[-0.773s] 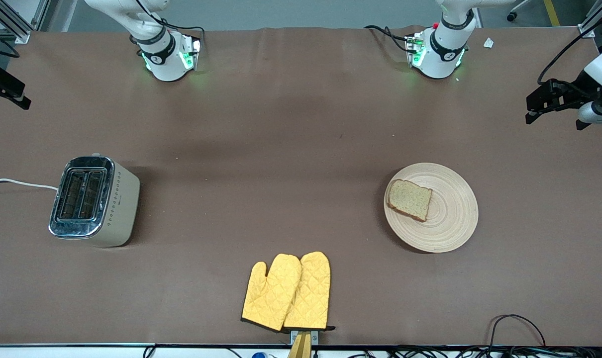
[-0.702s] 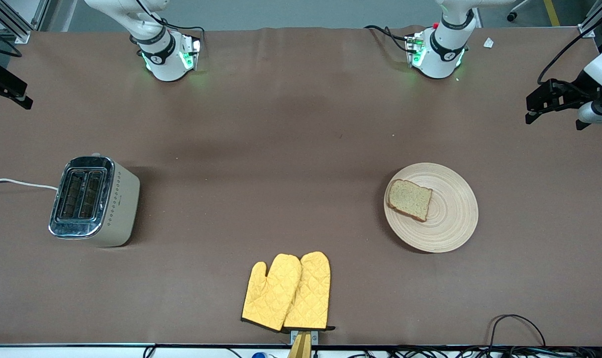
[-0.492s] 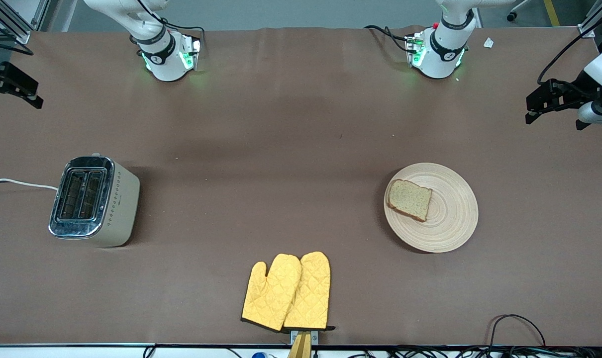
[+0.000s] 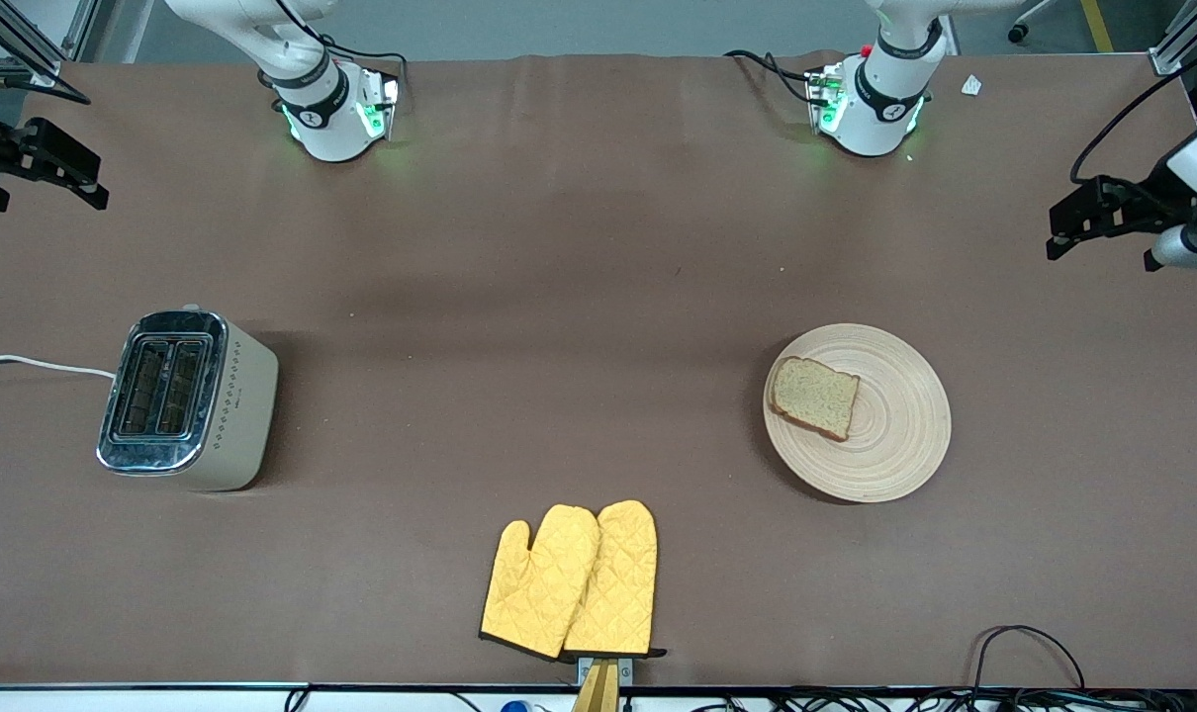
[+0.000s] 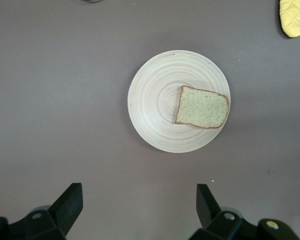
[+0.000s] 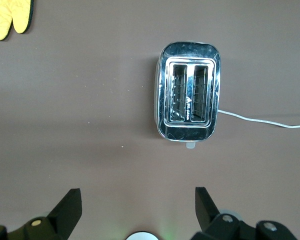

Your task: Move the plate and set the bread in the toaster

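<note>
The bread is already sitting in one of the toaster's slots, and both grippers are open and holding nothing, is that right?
Not quite. The bread lies on the plate, toward the left arm's end of the table; the front view shows it, and the right wrist view shows the toaster with both slots empty. The rest holds: the left gripper and right gripper are open and hold nothing.

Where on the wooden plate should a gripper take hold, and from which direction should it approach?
Probably the plate's bare rim toward the left arm's end of the table. The bread lies off-centre toward the toaster's end, so that rim is free. The plate lies flat, so the open left gripper should come low from the side, one finger under the edge.
</note>
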`<action>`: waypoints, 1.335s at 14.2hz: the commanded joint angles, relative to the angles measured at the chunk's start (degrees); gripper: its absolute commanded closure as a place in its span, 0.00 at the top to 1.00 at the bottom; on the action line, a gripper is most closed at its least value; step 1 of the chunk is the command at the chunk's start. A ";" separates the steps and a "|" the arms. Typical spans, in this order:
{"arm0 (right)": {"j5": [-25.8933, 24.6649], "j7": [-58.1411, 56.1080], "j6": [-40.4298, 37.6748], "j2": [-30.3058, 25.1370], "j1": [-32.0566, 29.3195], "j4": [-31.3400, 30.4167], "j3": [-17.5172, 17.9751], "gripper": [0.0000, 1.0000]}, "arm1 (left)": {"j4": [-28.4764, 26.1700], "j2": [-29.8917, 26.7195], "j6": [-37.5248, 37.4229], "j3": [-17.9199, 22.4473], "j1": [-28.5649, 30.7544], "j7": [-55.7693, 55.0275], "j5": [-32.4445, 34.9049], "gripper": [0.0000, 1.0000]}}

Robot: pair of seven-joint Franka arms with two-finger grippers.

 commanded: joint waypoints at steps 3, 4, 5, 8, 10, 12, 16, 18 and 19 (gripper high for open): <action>-2.82 2.30 -2.10 -0.07 2.66 0.33 -0.19 1.00 | 1.90 6.81 -0.56 0.17 5.69 3.47 -10.64 1.00; -2.82 2.38 -2.20 -0.07 2.58 0.33 -0.27 1.00 | 1.90 8.21 0.23 0.17 7.17 4.35 -11.36 1.00; -2.74 2.38 -2.11 -0.07 2.66 0.33 -0.27 1.00 | 1.55 9.45 1.63 0.17 8.06 5.93 -12.06 1.00; -2.30 2.56 -2.11 -0.07 4.24 0.60 -0.10 1.00 | -3.09 11.30 8.38 0.17 10.35 9.80 -12.85 1.00; -2.21 2.56 -1.41 -0.07 4.77 0.68 -0.19 1.00 | -5.92 12.44 12.87 0.17 11.58 11.73 -14.87 1.00; -2.38 2.39 0.08 -0.07 4.60 0.51 -0.27 1.00 | -6.89 14.45 15.60 0.09 13.50 15.41 -15.93 0.98; -2.30 1.86 1.32 0.37 3.63 0.33 -0.54 1.00 | -7.07 21.40 17.02 0.09 18.78 26.31 -27.08 0.95; -2.47 1.86 1.23 0.37 3.72 0.42 -0.54 1.00 | -6.98 24.91 17.02 0.09 20.89 31.49 -31.29 0.92; -2.47 1.86 1.23 0.37 3.81 0.42 -0.54 1.00 | -6.89 26.93 17.11 0.09 22.03 34.39 -34.01 0.90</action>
